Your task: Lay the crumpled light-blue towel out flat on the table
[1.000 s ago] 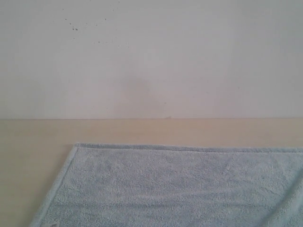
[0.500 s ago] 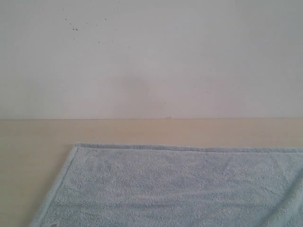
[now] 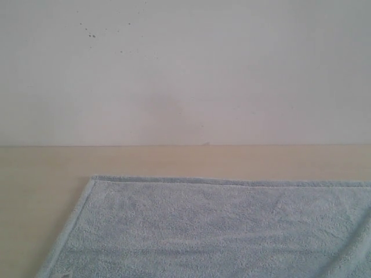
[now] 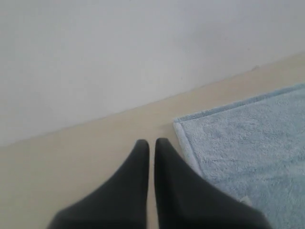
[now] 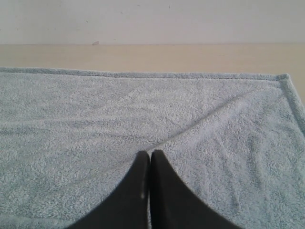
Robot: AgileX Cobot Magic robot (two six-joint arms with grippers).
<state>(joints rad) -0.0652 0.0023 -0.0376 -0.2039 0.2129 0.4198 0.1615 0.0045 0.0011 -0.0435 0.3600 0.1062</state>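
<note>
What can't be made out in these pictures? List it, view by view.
- Exterior view: the towel runs off the bottom and right edges, so its near side is unseen. Its label is clipped and too small to read. Neither tool appears.
- Left wrist view: the left tool covers part of the table and the towel's edge.
- Right wrist view: the right tool hides the towel beneath it.

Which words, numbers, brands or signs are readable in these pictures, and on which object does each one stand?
No text can be read in any view.
The small white care label at a corner of the light-blue towel: too small and blurred to read.
The table and the wall: no writing visible.
</note>
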